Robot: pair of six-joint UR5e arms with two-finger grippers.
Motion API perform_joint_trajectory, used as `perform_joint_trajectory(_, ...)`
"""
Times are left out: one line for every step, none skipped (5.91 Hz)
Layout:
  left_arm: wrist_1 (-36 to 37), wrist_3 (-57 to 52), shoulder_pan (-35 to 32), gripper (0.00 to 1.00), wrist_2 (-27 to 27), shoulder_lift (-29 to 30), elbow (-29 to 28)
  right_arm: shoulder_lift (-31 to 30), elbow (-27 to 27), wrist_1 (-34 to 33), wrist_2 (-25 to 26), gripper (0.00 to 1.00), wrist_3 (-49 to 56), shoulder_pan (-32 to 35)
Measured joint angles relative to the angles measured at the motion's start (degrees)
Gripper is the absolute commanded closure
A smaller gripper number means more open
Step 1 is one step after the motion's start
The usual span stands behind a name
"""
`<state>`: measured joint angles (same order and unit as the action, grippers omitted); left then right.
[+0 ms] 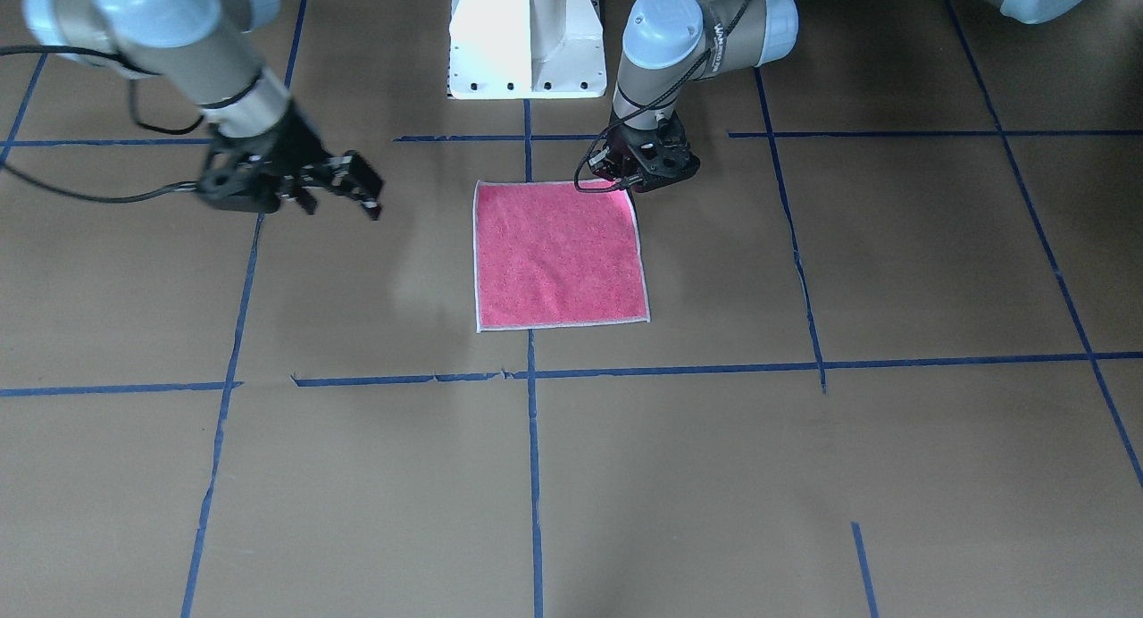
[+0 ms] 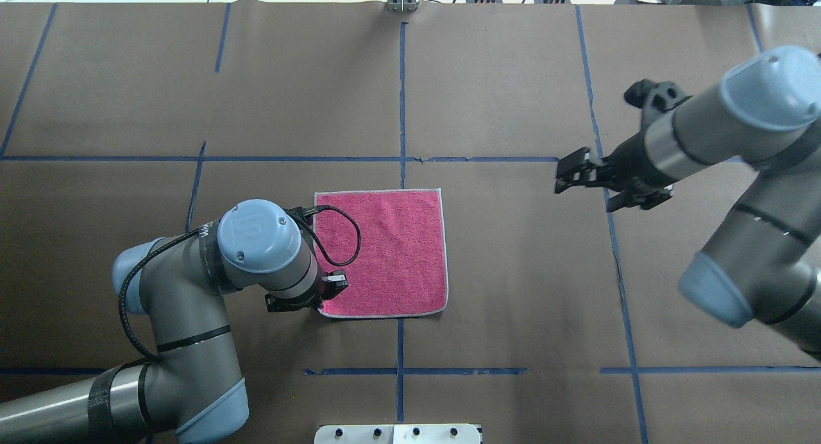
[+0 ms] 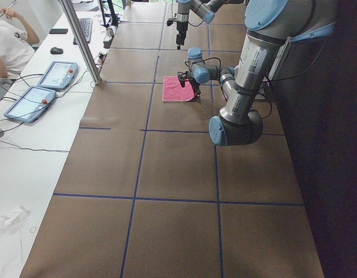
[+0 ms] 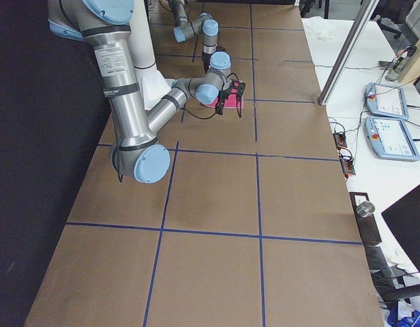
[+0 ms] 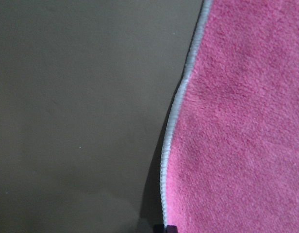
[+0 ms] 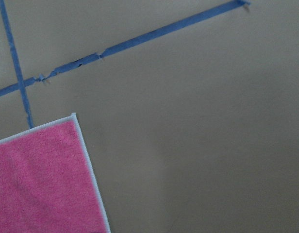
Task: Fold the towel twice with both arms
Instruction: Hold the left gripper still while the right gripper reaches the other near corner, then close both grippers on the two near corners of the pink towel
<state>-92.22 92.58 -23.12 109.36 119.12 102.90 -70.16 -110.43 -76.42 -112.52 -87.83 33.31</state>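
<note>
Starting the first fold, you have the towel [image 2: 391, 251] lying flat, pink face up, in the middle of the table [image 2: 513, 303]. The left gripper [image 2: 321, 293] is low at the towel's near corner on the robot's left side; its jaws are shut, but whether they are pinching the edging, I cannot tell. The right gripper [image 2: 563, 176] hangs well apart to the right, with its jaws spread. I think you should bring it down to the matching near corner, pinch only the edging, and lift both corners together for a straight fold.
</note>
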Motion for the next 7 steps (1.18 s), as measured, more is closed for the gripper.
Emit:
perform_joint_trajectory(-0.04, -0.16, -0.35, 0.98, 0.04, 0.10, -0.02, 3.17, 2.30, -0.16, 4.07, 0.02, -3.89, -4.69)
perform_joint_trajectory(-0.06, -0.25, -0.59, 0.98, 0.05, 0.21, -0.01, 5.27, 4.41, -0.20, 6.89, 0.07, -5.62, -7.75)
perform_joint_trajectory(-0.09, -0.28, -0.66, 0.98, 0.06, 0.28, 0.01, 6.38, 5.86, -0.24, 8.62, 0.10, -6.25, -10.02)
perform_joint_trajectory(-0.23, -0.27, -0.69, 0.98, 0.06, 0.31, 0.00, 6.69, 6.33, -0.29, 9.52, 0.20, -6.52, -11.99)
perform_joint_trajectory(-0.45, -0.20, -0.69, 0.98, 0.06, 0.31, -0.08, 6.76, 6.42, -0.57, 10.16, 0.32, -6.95, -13.84)
perform_joint_trajectory(-0.54, -0.14, -0.70, 0.98, 0.06, 0.32, -0.13, 6.79, 6.44, -1.02, 10.60, 0.40, -7.49, -15.04)
perform_joint_trajectory(-0.58, -0.12, -0.70, 0.98, 0.06, 0.32, -0.15, 6.98, 6.56, -1.32, 11.06, 0.43, -7.94, -15.80)
